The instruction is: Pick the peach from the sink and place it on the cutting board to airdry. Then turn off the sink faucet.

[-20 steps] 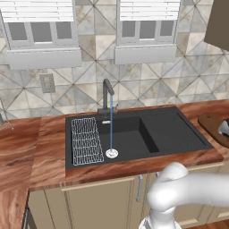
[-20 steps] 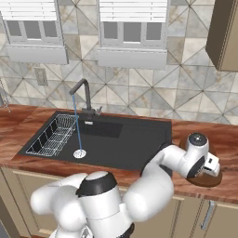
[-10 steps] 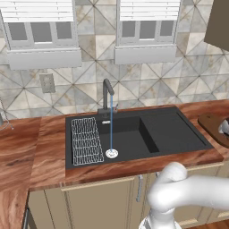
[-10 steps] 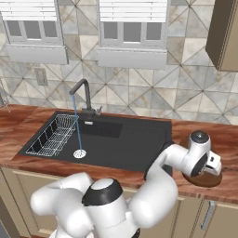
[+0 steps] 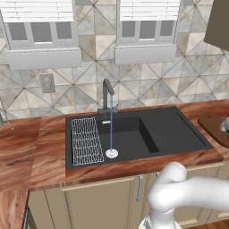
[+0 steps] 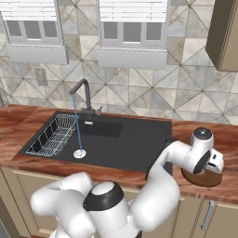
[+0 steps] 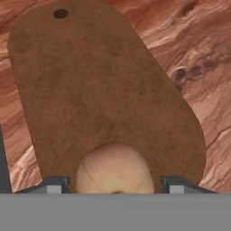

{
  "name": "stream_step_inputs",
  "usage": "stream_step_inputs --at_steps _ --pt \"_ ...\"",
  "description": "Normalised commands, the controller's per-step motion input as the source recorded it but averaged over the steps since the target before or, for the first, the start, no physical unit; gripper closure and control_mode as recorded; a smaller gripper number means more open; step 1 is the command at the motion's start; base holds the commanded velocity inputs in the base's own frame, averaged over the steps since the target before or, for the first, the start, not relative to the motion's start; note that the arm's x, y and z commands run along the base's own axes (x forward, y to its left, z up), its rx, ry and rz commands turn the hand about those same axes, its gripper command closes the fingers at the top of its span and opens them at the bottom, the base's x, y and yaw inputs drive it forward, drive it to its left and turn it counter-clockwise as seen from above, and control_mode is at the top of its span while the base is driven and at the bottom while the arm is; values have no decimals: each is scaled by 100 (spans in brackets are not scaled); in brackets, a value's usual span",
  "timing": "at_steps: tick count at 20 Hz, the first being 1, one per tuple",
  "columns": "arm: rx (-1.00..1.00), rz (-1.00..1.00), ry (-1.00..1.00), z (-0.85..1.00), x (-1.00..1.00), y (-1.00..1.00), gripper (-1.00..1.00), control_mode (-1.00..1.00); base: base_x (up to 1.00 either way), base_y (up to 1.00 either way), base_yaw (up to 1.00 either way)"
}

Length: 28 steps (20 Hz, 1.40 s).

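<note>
Running from the faucet (image 5: 106, 95), a thin stream of water fell onto the white drain disc (image 5: 111, 154) in the sink (image 5: 174, 132) in the left base view, with the wire rack (image 5: 86, 141) just left of it and the board (image 5: 214, 127) at the right edge on the tabletop (image 5: 27, 147). In the right base view the arm reached right, its hand (image 6: 214, 161) low over the board (image 6: 202, 179). In the hand view the peach (image 7: 114, 169) sat on the board (image 7: 90, 85), between the fingers (image 7: 53, 185); these stood spread just wider than the fruit, with no visible contact.
</note>
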Motion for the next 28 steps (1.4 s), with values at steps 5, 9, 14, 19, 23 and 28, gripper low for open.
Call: stream_step_inputs --at_steps 5,9,14,19,23,28 --pt "0 0 -10 40 -30 0 -100 -100 0 0 0" --pt "0 0 -3 34 -11 1 -100 -100 0 0 0" --pt "-1 5 -11 51 -48 35 -100 -100 0 0 0" --pt "-19 8 -9 9 -56 95 -100 -100 0 0 0" --pt "-12 12 0 1 -36 93 -100 -100 0 0 0" --pt "0 42 0 35 -3 56 -100 -100 0 0 0"
